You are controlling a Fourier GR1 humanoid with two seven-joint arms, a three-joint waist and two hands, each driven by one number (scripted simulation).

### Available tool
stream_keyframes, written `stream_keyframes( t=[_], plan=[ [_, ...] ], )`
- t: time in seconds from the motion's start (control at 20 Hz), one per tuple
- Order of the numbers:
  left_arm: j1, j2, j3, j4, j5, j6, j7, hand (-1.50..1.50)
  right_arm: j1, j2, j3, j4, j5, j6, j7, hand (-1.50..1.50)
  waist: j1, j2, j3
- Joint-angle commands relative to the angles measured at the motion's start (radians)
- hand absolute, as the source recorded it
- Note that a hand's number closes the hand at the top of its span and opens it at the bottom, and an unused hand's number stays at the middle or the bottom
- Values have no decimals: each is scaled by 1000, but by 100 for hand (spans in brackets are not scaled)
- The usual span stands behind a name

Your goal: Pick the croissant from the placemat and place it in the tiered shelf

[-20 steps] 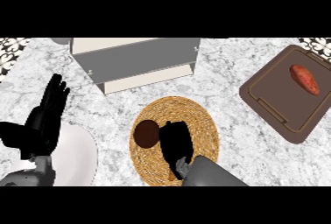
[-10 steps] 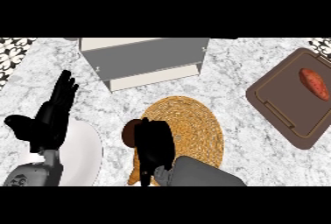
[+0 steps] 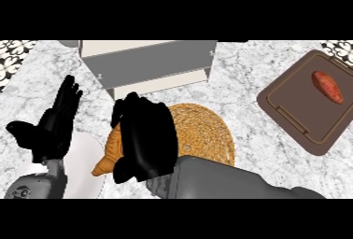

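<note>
Golden croissant (image 3: pixel 109 156) sits under the right robot hand (image 3: pixel 146 137), whose fingers curl around it at centre left; the shelf (image 3: pixel 153 65) lies straight above.

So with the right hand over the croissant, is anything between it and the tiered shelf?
Nothing visible does. The right hand holds the croissant off the placemat, to its left; only bare counter lies between there and the tiered shelf just beyond. The left hand sits off to the side.
</note>
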Motion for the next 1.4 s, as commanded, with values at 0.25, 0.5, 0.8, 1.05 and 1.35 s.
stream_keyframes(
  t=[0.25, 0.5, 0.8, 1.05, 1.35],
  plan=[
    [23, 25, 34, -44, 21, -14, 28, 0, -211, 11, -179, 27, 78, 54, 264, 150, -19, 1, 0],
    [12, -9, 4, 14, -33, 12, -29, 0, -275, 11, -227, 137, 86, -8, 227, 150, -17, 8, -1],
    [53, -7, 14, -37, 6, -22, -11, 0, -239, 11, -283, 280, 111, -103, 84, 150, -12, 11, 0],
    [7, 17, 48, 14, 6, -40, -23, 0, -245, 11, -353, 426, 95, -197, -69, 150, -12, 14, 0],
    [49, -18, 15, -62, -13, -19, -8, 0, -300, 11, -374, 642, 34, -353, -197, 150, 6, 15, 0]
  ],
)
